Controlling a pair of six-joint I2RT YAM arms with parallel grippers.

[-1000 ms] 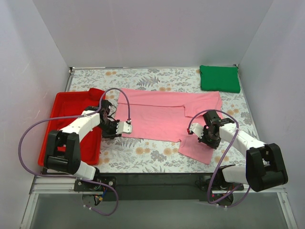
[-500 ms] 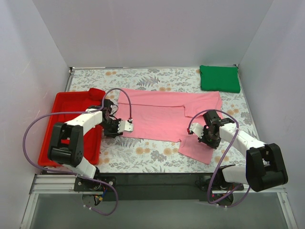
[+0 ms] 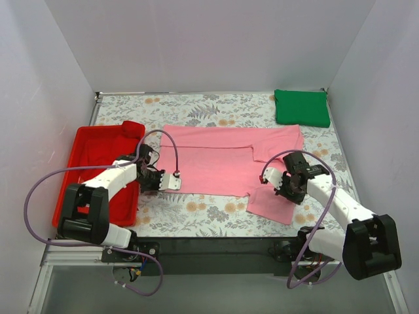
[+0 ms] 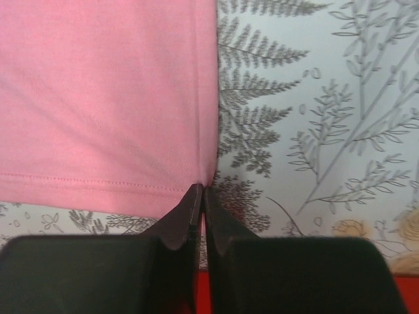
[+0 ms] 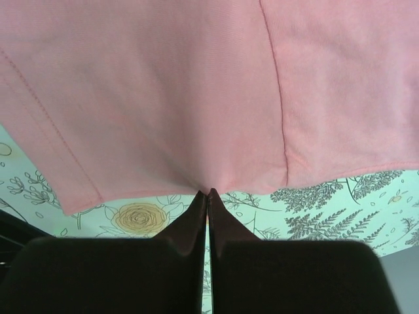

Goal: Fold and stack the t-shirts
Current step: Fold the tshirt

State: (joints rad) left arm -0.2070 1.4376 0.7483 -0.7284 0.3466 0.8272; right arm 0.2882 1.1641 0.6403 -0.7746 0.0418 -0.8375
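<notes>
Pink t-shirt (image 3: 222,160) lies partly folded across the middle of the tabletop (image 3: 196,212).

Left fingers (image 4: 177,222) are pressed fully together. The shirt's near-left corner is pinched between their tips, just where the hem meets the side edge.

Right fingers (image 5: 186,222) are likewise closed tip to tip. They grip the right edge of the shirt at the sleeve, just beside a seam. The cloth puckers slightly at both pinch points.

Green t-shirt (image 3: 301,108) sits folded in the far right corner of the tabletop, just beyond the pink one and well apart from both sets of fingers.

Red tray (image 3: 91,147) stands at the left edge, just left of the pink shirt, with the left arm reaching across it. A red lump (image 3: 133,127) rests at its far right corner, possibly cloth; the top view is too coarse to confirm.
</notes>
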